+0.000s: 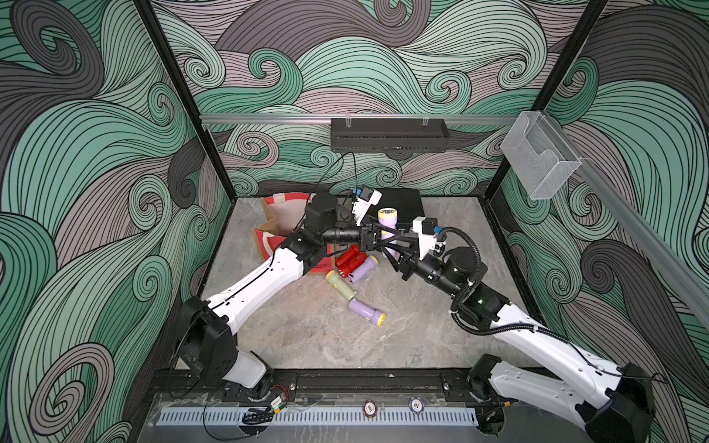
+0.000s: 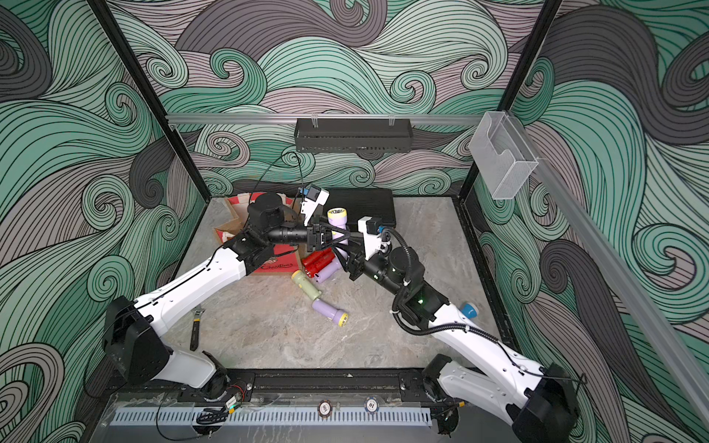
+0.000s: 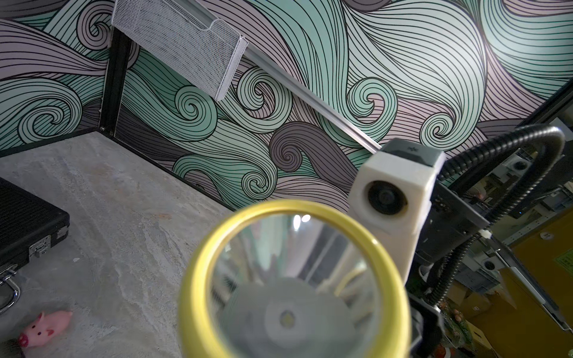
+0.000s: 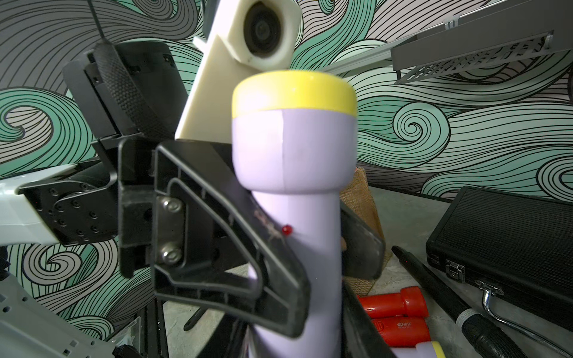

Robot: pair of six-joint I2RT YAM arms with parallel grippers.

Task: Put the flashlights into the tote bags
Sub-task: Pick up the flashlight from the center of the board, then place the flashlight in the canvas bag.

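A lilac flashlight [image 1: 386, 224] with a yellow head stands upright in the air mid-table, its lens [image 3: 294, 310] filling the left wrist view. My left gripper [image 1: 392, 236] is shut across its handle [image 4: 304, 248]. My right gripper [image 1: 389, 251] is shut on the same handle lower down. Beneath them on the table lie two red flashlights [image 1: 351, 261], a lilac one [image 1: 364, 268], a pale green one [image 1: 341, 287] and another lilac one [image 1: 366, 311]. A blue flashlight [image 2: 469, 310] peeks out behind the right arm. The tote bag [image 1: 276, 226], with a red front, sits open under my left arm.
A black ribbed case [image 1: 403, 203] lies at the back, with a pink pig figure [image 3: 46, 328] near it. A slim black stick [image 4: 449, 297] lies beside the red flashlights. A dark hand tool [image 2: 195, 330] lies near the left arm's base.
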